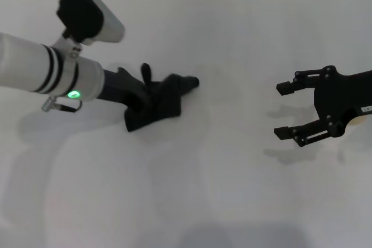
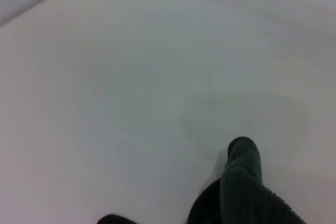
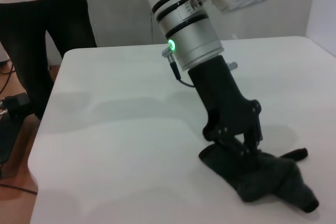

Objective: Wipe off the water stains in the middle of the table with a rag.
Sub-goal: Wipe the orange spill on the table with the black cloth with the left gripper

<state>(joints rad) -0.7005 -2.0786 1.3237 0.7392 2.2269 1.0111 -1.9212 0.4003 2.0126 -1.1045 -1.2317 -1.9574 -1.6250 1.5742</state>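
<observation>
We take the rag (image 1: pixel 156 107) as our landmark. It lies bunched on the white table (image 1: pixel 232 196), somewhat to our left of the middle, and our left gripper (image 1: pixel 152 98) presses down into it from above, the forearm slanting in from our left. We judge that slant is what lets the arm push the cloth flat against the surface and drag it sideways. The fingers look sunk into the folds and closed on the cloth, and the right wrist view shows the same (image 3: pixel 247 148): black linkages bearing onto the crumpled rag (image 3: pixel 273 177), with one narrow corner of cloth trailing away from the arm.

The water stains we cannot make out for sure. A tan-orange blotch shows on the table by our right gripper, so either that is the spot, or the cloth covers it, or the mark is already taken up. The left wrist view shows only plain tabletop (image 2: pixel 131 77) ahead of a dark fold of rag (image 2: pixel 242 182).

Our right gripper (image 1: pixel 286 110) hangs well to the right of the rag, well above the table, its two fingers spread apart and holding nothing. It stays out of the wiping path. Nothing else lies between it and the rag. Beyond the table's left end a person (image 3: pixel 42 30) in dark trousers stands, well apart from the rag.
</observation>
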